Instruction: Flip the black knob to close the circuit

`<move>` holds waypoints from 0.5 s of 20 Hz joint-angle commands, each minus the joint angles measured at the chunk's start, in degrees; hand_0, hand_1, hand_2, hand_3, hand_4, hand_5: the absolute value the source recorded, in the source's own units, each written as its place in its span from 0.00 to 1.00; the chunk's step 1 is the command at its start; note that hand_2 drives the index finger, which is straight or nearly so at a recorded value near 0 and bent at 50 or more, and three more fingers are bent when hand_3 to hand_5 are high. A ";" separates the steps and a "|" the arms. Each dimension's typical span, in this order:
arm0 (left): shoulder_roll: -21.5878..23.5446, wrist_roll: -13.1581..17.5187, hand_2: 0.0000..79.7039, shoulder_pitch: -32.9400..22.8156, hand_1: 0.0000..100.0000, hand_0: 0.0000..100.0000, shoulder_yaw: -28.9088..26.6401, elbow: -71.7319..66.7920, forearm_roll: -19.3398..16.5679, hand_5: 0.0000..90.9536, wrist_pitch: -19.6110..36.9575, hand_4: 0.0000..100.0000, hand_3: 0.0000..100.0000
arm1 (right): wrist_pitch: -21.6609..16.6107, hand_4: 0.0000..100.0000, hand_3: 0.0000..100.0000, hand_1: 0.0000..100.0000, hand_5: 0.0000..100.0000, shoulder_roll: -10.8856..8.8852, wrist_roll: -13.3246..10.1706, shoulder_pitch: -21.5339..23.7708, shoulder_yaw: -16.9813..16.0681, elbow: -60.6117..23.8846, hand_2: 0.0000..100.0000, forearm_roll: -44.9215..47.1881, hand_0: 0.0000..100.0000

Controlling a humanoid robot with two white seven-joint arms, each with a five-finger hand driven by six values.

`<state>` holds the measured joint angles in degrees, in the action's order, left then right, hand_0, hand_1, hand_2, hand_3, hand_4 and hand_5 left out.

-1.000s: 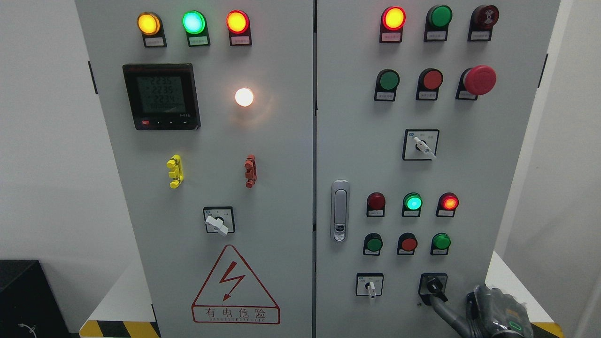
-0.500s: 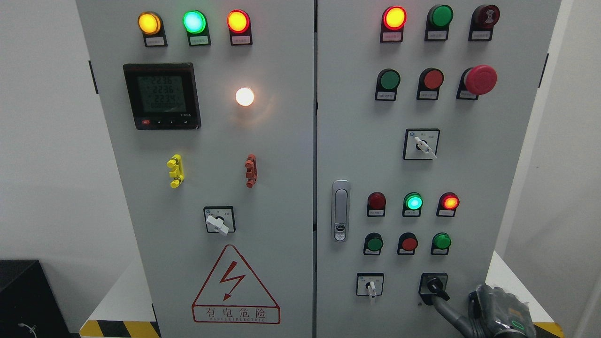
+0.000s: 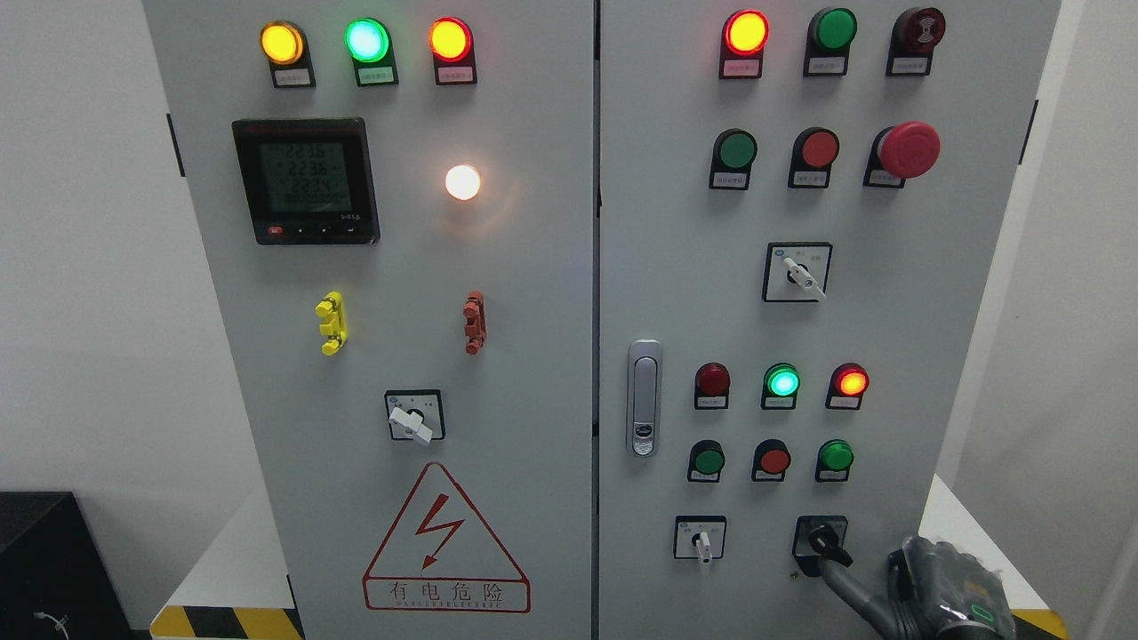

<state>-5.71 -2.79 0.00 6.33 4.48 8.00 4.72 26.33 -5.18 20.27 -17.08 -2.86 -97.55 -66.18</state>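
Cabinet [image 3: 533, 356] warning label [image 3: 446, 540] ("有电危险")

You have just one view. It looks from the robot's head straight at the front of the grey cabinet [image 3: 551, 293], from close up, so both of its doors fill the picture.

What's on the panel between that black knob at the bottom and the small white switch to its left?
Nothing: in the head view the grey panel is bare between the black knob and the white switch. The right hand's finger reaches the knob from the other side.
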 commanded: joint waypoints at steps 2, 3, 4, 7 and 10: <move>0.00 -0.02 0.00 -1.23 0.56 0.12 0.00 0.01 0.00 0.00 0.02 0.00 0.00 | -0.05 0.91 1.00 0.03 0.89 0.08 -0.58 0.29 1.28 -0.98 0.88 0.17 0.00; 0.00 -0.02 0.00 -1.23 0.56 0.12 0.00 0.01 0.00 0.00 0.02 0.00 0.00 | -0.05 0.91 1.00 0.03 0.89 0.17 -0.58 0.38 1.54 -1.06 0.88 0.17 0.00; 0.00 -0.02 0.00 -1.23 0.56 0.12 0.00 0.01 0.00 0.00 0.02 0.00 0.00 | -0.05 0.91 1.00 0.03 0.89 0.17 -0.58 0.56 1.89 -1.41 0.87 0.09 0.00; 0.00 -0.02 0.00 -1.23 0.56 0.12 0.00 0.01 0.00 0.00 0.02 0.00 0.00 | -0.05 0.91 1.00 0.03 0.89 0.26 -0.75 1.17 2.86 -1.68 0.87 0.09 0.00; 0.00 -0.02 0.00 -1.23 0.56 0.12 0.00 0.01 0.00 0.00 0.02 0.00 0.00 | -0.05 0.91 1.00 0.03 0.89 0.34 -0.84 1.17 3.39 -1.86 0.87 -0.09 0.00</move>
<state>-5.71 -2.80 0.00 6.33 4.48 8.00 4.72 26.62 -5.09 20.28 -16.43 -1.29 -98.47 -66.16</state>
